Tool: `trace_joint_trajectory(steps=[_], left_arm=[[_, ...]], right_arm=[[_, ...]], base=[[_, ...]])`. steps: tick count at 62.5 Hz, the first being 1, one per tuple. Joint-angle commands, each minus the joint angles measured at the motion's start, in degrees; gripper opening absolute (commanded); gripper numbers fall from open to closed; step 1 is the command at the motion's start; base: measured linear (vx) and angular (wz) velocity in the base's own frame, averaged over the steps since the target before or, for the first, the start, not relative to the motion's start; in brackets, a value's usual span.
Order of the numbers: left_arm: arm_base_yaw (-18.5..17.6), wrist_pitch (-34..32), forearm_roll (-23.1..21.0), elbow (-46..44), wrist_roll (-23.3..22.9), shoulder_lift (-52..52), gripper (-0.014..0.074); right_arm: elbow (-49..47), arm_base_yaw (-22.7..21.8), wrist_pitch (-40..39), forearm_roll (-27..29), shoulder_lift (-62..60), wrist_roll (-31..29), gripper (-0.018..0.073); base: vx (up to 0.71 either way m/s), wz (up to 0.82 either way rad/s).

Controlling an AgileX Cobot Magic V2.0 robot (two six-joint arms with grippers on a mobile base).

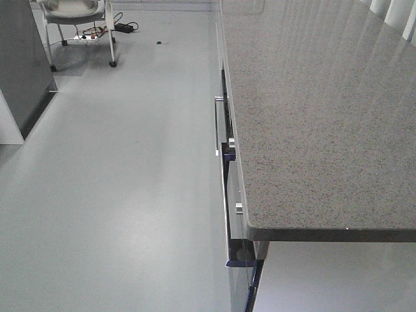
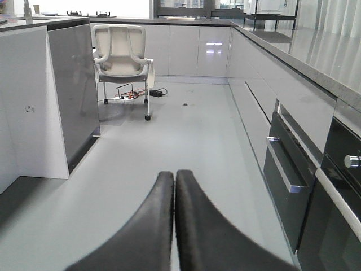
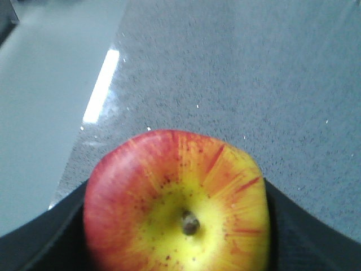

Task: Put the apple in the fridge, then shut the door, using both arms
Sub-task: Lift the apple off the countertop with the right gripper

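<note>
The apple (image 3: 175,192), red with a yellow patch round its stem, fills the lower half of the right wrist view. My right gripper (image 3: 177,231) is shut on it, a dark finger (image 3: 42,245) on each side. It hangs above the speckled grey stone counter (image 3: 237,73), near the counter's edge. My left gripper (image 2: 175,179) is shut with nothing in it, its fingertips touching, and points along the kitchen floor. The front view shows neither gripper. The fridge and its door are out of view.
The long stone counter (image 1: 312,117) runs along the right, with drawer and oven handles (image 1: 218,123) on its front. A dark grey island cabinet (image 2: 70,96) stands at the left. A white chair (image 2: 121,56) and floor cables (image 2: 135,95) are at the far end.
</note>
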Motion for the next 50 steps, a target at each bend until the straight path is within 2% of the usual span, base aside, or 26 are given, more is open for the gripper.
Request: trace_joint_trajectory(steps=[1,50], left_arm=[[-0.09,-3.9,-0.11,1.63,-0.22,-0.88,-0.0006],[-0.09,-3.9,-0.11,1.63,-0.22,-0.88,-0.0006]], right_arm=[[-1.73,-0.14,-3.41,0.97,-2.63,-0.82,0.0016],[-1.73,-0.14,-2.83,0.9,-3.66,-0.82,0.0016]], base=[[0.0,0.0],[0.0,0.0]])
